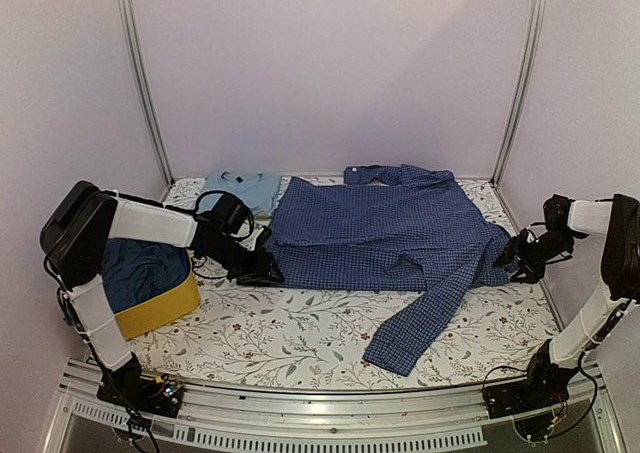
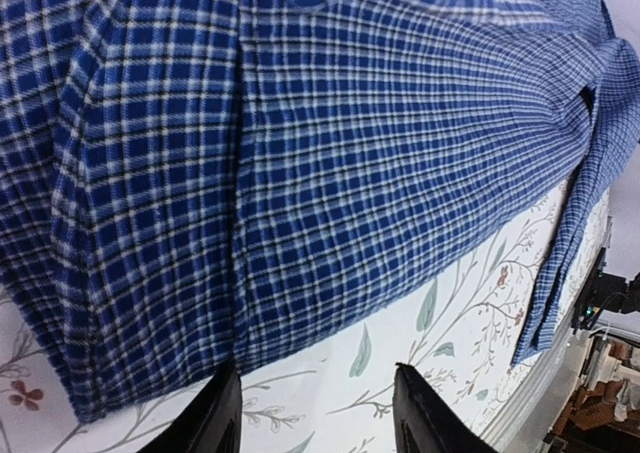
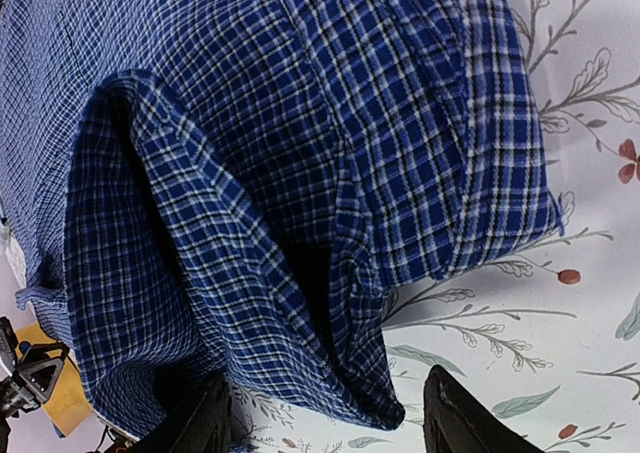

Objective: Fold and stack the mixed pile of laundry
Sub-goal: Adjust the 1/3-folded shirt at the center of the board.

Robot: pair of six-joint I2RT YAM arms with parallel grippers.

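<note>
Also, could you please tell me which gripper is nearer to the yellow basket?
Left. The left gripper is beside the basket, at the left edge of the shirt; the right gripper is at its opposite edge, far away.

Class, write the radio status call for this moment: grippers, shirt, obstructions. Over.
Left gripper open at edge of checked shirt. Right gripper open around its side fold. Shirt spread flat, sleeve trailing. Nothing blocking.

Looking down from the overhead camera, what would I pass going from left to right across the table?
First the yellow basket → light blue T-shirt → checked shirt → right gripper.
</note>
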